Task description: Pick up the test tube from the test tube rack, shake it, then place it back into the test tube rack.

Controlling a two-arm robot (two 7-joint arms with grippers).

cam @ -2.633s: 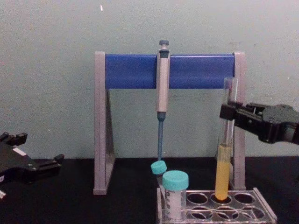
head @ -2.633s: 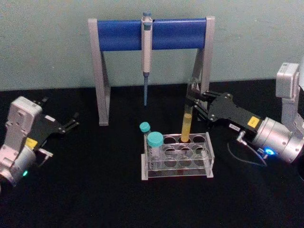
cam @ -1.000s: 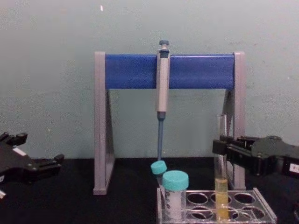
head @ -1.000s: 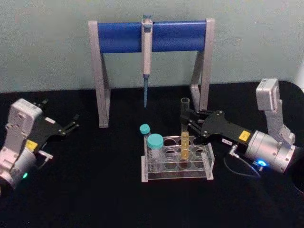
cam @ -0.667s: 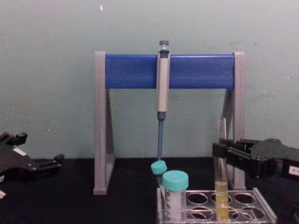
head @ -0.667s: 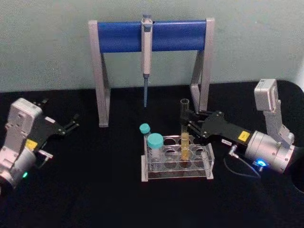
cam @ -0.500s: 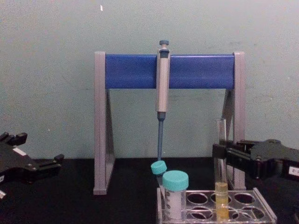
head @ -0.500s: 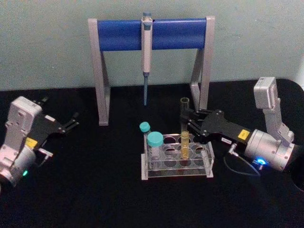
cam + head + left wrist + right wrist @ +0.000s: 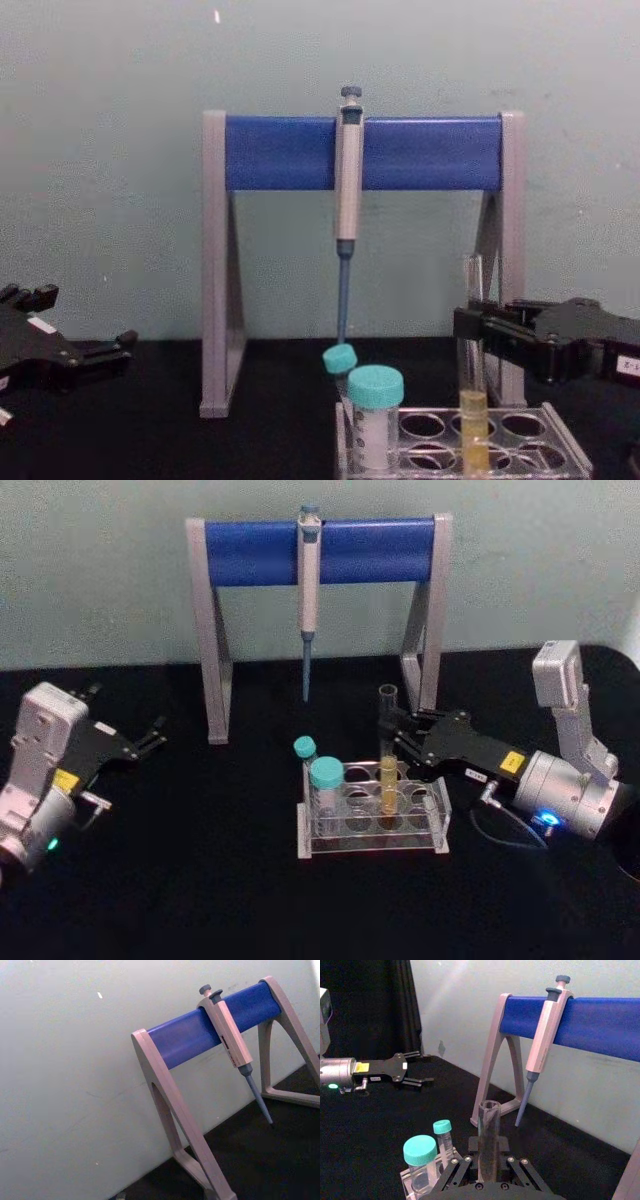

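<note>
one slim, capless glass test tube point(image 9: 388, 748) stands upright in a hole of the clear test tube rack point(image 9: 372, 844), just right of centre in the head view. yellow liquid fills its lower part. the right gripper point(image 9: 393, 728) reaches in from the right edge and pinches the tube's bare upper stretch, well above the liquid and below the open rim. in the right wrist view its fingers point(image 9: 471, 1154) press against the glass on either side. the left gripper point(image 9: 127, 708) hangs parked near the left edge, fingers spread, holding nothing.

the tube looks light, stiff and brittle, and smooth glass is likely slippery. a firm but gentle pinch high on the dry wall suits it, since a hard squeeze risks a crack. with no cap, it should be kept near upright or the liquid could spill.

two teal-capped tubes point(image 9: 320, 770) sit at the rack's left end, apart from the test tube. behind, a pipette point(image 9: 309, 590) hangs on its blue-barred stand point(image 9: 250, 552).
</note>
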